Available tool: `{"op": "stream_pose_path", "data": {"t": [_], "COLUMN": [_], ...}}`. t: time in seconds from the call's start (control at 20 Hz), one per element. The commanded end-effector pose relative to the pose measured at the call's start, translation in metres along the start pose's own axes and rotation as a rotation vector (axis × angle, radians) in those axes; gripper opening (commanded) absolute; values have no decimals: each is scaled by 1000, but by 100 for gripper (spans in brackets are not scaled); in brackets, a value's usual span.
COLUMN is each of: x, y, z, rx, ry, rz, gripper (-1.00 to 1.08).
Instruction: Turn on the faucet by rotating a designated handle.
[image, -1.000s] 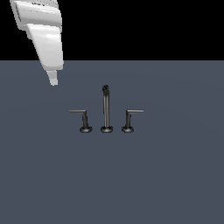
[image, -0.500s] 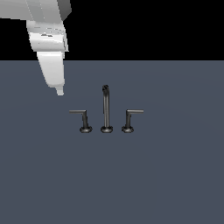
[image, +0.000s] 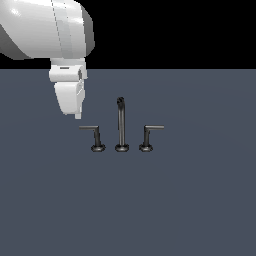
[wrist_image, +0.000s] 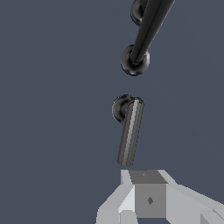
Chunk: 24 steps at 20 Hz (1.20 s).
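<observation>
The faucet (image: 120, 126) is a small dark grey set with a tall thin spout (wrist_image: 148, 26) in the middle. The handle (image: 91, 130) stands at the exterior view's left of the spout, its lever arm reaching leftward from its post. A mirror twin (image: 151, 129) reaches rightward on the other side. My gripper (image: 78, 115) hangs just above and slightly left of the lever's free end, apart from it. In the wrist view the lever (wrist_image: 130, 132) lies straight ahead of my gripper (wrist_image: 145, 176), with a small gap between them. The fingers look pressed together and hold nothing.
The faucet set stands on a flat dark blue-grey surface (image: 190, 200). The white arm (image: 45, 27) fills the upper left of the exterior view. Round bases (wrist_image: 134, 61) of the spout and the handle show in the wrist view.
The arm has come down and toward the exterior view's right, bringing the gripper tip from high at the left to just above the left lever's end. The faucet has not moved.
</observation>
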<state>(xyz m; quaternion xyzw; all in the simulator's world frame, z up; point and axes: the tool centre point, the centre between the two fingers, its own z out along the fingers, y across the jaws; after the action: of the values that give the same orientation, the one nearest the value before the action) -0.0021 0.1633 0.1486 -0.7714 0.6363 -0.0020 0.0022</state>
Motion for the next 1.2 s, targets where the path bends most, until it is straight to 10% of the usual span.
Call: {"op": "stream_pose_path", "data": {"t": [0.0,1.15], "x": [5,16], "y": [-11,-37], "z": [13,51], "rx": [-1,-6], "ry": [2,2], "rz": [48,205], "gripper": [-100,-100]}}
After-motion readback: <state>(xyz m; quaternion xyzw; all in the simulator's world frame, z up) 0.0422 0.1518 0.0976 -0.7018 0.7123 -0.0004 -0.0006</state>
